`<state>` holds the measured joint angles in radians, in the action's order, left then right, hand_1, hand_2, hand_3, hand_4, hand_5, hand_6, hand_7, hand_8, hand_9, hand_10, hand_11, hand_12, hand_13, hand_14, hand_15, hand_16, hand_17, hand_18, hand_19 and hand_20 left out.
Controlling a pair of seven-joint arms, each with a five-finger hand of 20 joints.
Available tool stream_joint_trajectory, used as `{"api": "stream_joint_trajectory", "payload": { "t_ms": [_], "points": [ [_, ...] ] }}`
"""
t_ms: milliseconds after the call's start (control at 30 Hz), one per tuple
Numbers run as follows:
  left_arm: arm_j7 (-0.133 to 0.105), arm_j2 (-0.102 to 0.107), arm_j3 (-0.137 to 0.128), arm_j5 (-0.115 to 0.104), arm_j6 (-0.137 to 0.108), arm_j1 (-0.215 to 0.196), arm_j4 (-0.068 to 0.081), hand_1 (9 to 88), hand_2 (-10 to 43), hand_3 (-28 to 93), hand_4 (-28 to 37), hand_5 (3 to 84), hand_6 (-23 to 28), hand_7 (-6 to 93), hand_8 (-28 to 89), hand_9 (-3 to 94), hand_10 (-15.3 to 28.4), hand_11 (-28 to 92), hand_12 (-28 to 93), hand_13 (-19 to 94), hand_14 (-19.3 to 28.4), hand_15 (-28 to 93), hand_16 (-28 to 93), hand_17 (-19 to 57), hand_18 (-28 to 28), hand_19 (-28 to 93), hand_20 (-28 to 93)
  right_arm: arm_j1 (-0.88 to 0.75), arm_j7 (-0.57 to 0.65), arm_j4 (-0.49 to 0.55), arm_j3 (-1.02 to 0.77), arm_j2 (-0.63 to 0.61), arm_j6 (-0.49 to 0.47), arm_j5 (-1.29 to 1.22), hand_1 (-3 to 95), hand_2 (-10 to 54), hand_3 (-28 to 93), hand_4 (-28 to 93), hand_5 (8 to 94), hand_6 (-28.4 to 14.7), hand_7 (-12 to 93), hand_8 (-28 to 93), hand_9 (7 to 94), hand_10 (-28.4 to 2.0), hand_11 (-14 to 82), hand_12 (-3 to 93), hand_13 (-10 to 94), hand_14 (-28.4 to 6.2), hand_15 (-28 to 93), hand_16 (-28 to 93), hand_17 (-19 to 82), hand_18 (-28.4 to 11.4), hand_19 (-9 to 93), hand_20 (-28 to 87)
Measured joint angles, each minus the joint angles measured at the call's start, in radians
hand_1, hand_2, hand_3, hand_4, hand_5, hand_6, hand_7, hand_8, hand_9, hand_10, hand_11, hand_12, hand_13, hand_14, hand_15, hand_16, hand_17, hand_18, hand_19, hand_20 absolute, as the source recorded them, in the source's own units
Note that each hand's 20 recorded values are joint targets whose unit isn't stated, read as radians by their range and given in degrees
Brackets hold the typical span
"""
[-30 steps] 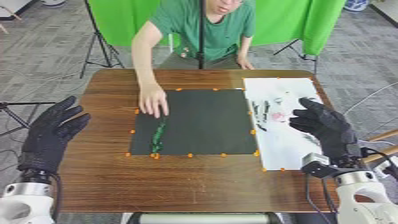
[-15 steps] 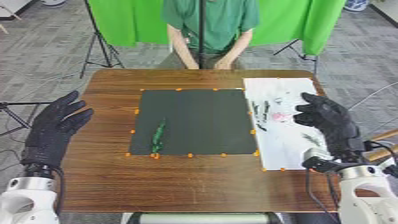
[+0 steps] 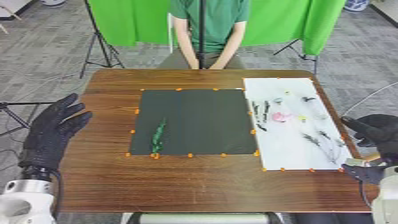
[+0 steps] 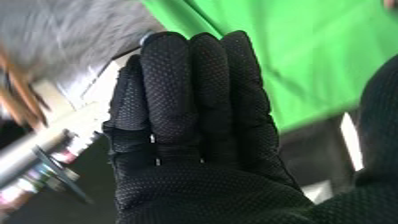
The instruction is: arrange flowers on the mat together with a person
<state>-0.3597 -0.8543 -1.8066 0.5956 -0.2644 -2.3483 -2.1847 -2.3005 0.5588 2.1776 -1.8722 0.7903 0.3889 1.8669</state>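
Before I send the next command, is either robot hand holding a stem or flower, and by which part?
Nothing is held: the left hand is open and empty, and so is the right hand.

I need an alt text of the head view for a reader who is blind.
A green leafy stem lies alone on a square black mat on a brown wooden table. To the mat's right, a white sheet holds a pink flower and loose stems; the robot's black-gloved right hand is beside it, the left hand opposite.
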Motion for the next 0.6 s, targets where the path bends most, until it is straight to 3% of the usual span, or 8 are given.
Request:
{"api": "stream_joint_trajectory", "payload": {
  "t_ms": [133, 233, 467, 600],
  "points": [
    [0.001, 0.0, 0.004, 0.0, 0.001, -0.003, 0.001, 29.6, -0.2, 70, -24.3, 37.0, 2.4, 23.6, -10, 32.5, 13.7, 30, 16, 30, 17.3, 38, 0, -2.6, 22.5, 51, 8, 0.046, 0.17, -0.003, 0.032, -0.035, -0.261, 0.213, 32.9, -8.4, 27, -23, 59.8, -3.1, 38, -11, 60.4, -15.1, 49.1, 38.6, 58, -14.6, 67, 26, 29, -21.3, 78, 38],
    [0.004, 0.001, 0.015, 0.0, 0.002, 0.009, 0.004, 29.5, -0.2, 70, -24.4, 37.0, 2.4, 23.6, -10, 32.5, 13.7, 30, 16, 30, 17.3, 38, 0, -2.7, 22.5, 51, 8, 0.084, 0.207, -0.016, 0.058, -0.06, -0.379, 0.311, 32.4, -8.4, 28, -23, 60.4, -3.2, 38, -11, 60.6, -15.4, 49.1, 39.1, 58, -14.7, 67, 26, 29, -21.6, 78, 38],
    [0.006, 0.007, 0.018, 0.0, 0.004, 0.023, 0.005, 29.5, 0.1, 69, -24.2, 37.0, 2.4, 23.6, -10, 32.5, 13.7, 30, 16, 30, 17.4, 38, 0, -2.7, 22.5, 51, 8, 0.146, 0.245, -0.039, 0.099, -0.082, -0.535, 0.326, 32.8, -9.0, 33, -26, 62.2, -2.7, 39, -11, 62.1, -15.4, 50.0, 39.2, 59, -14.9, 69, 26, 29, -22.1, 80, 38],
    [0.01, 0.007, 0.021, 0.0, 0.009, 0.029, 0.007, 29.4, 0.0, 70, -24.3, 37.0, 2.4, 23.5, -10, 32.5, 13.7, 30, 16, 31, 17.4, 38, 0, -2.7, 22.4, 51, 8, 0.161, 0.281, -0.052, 0.127, -0.086, -0.566, 0.307, 33.9, -9.3, 34, -27, 63.8, -1.9, 41, -12, 63.9, -14.4, 51.9, 39.9, 61, -14.6, 70, 27, 30, -22.4, 82, 38]
  ]
}}
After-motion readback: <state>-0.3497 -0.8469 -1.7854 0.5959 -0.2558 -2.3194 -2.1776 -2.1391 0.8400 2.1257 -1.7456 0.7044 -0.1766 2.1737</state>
